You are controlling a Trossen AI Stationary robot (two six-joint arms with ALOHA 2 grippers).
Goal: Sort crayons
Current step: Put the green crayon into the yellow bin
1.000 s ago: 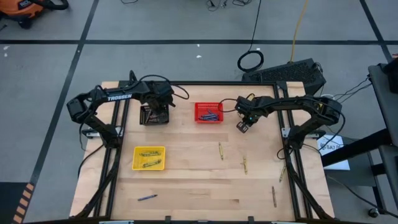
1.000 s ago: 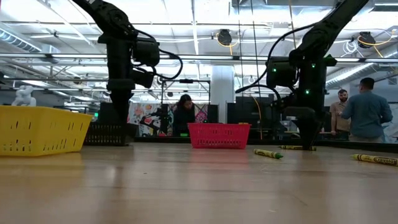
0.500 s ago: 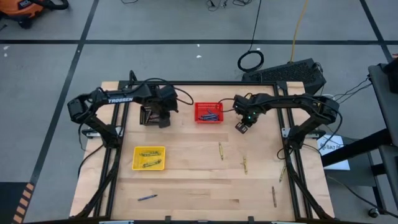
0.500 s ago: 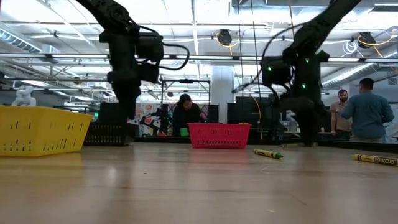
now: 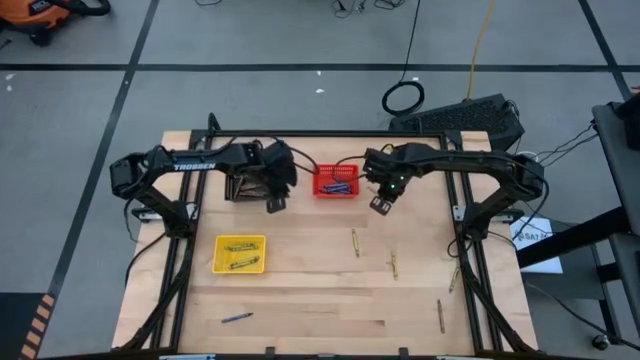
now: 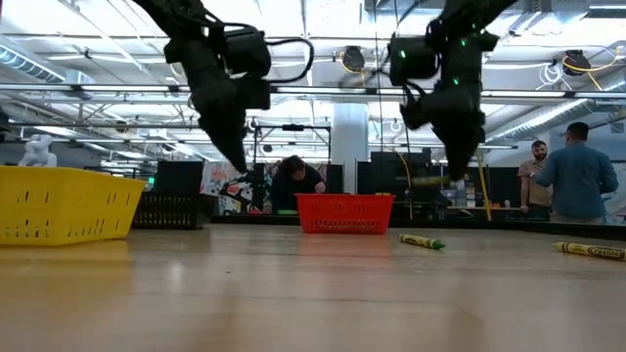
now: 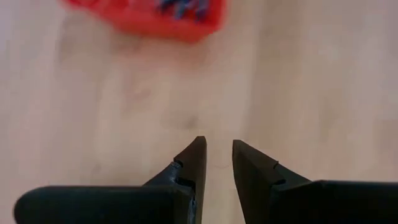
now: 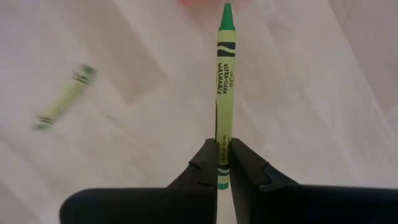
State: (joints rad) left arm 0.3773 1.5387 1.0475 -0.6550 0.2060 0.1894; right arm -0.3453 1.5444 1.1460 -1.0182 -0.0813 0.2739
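While the pale wooden surface [image 5: 300,290] sits on a grey taped floor, the level view shows a wide workshop behind it, with one person [image 6: 290,183] bent behind the red basket and two people [image 6: 569,182] standing at the right. From left to right lie a yellow basket [image 5: 240,254] with yellow-green crayons [image 5: 240,247], a lone blue crayon [image 5: 237,318], a black basket [image 5: 243,184], a red basket [image 5: 336,181] with blue crayons [image 5: 337,186], and loose crayons [image 5: 393,265] scattered on the right.

A second ago the left gripper [image 5: 273,203] hung over the black basket; it has since swung out beside it, toward the red one, its fingers [image 7: 196,163] slightly apart on nothing. The right gripper [image 5: 379,204] has lifted and edged nearer the red basket.

The right wrist camera shows its fingers [image 8: 208,163] clamped on a yellow-green crayon [image 8: 224,81] above the wood.
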